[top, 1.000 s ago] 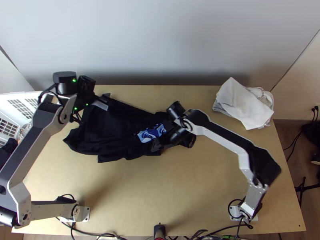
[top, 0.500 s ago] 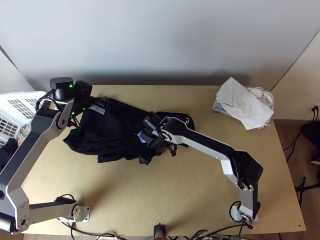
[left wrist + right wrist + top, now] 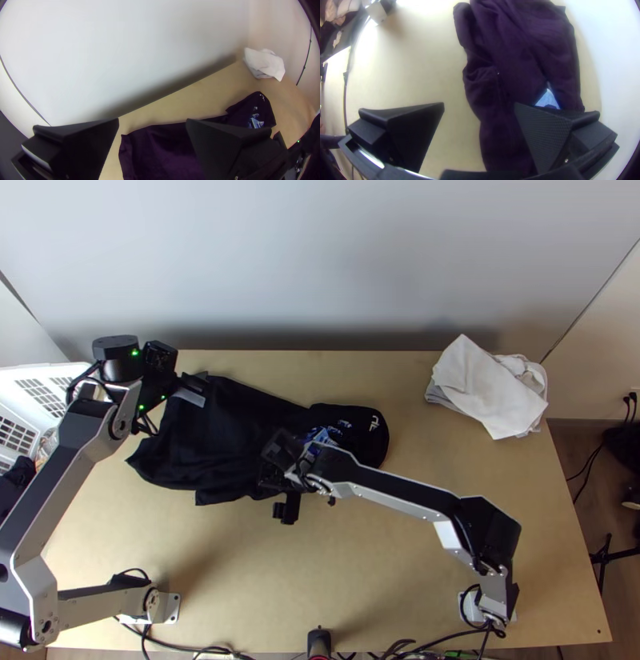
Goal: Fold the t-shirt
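The black t-shirt (image 3: 216, 452) lies partly folded and wrinkled across the left and middle of the table, its blue-and-white print partly uncovered. At its upper left edge in the top view is my left gripper (image 3: 192, 390). In the left wrist view the left gripper (image 3: 152, 133) is open, the dark cloth (image 3: 166, 151) behind the gap. My right gripper (image 3: 276, 488) is over the shirt's near edge at the middle. Seen from its wrist, the right gripper (image 3: 479, 116) stands open, with the cloth's edge (image 3: 506, 100) running between the fingers.
White folded cloths (image 3: 488, 390) lie in a pile at the table's back right. A white basket (image 3: 40, 400) stands beyond the left edge. The wall (image 3: 320, 268) rises behind the table. Bare wood (image 3: 360, 564) lies in front of the shirt.
The right arm has moved left and toward the table's near side, uncovering the print and the shirt's right end. My left gripper has shifted slightly left.
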Motion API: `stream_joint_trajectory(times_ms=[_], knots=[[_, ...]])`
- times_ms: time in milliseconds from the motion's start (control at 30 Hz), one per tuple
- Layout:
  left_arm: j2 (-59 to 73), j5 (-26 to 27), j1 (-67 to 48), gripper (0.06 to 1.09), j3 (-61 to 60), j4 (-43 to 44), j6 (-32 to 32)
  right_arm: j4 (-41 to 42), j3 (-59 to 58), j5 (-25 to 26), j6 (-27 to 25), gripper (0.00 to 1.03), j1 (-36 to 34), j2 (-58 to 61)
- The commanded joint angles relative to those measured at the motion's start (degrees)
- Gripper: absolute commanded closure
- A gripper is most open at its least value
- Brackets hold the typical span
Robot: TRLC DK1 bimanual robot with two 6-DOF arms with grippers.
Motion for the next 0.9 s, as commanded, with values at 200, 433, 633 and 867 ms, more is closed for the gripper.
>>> stream_joint_trajectory(times_ms=[200,433,633,867], knots=[[-3.09,0.10,3.53,0.10,-1.55,-0.11,0.34,6.46,-1.57,1.90,2.12,0.56,1.10,2.29],[-3.71,0.19,4.49,0.10,-1.64,-0.03,0.78,-2.50,0.10,-12.42,15.74,0.90,-0.13,1.06],[-4.06,0.19,4.58,0.10,-1.64,-0.03,0.96,-12.26,-2.18,-26.75,21.72,1.00,-1.53,-3.07],[-4.32,0.19,4.58,0.10,-1.46,0.15,1.14,-5.05,-11.15,-22.00,19.17,0.31,-3.29,-10.02]])
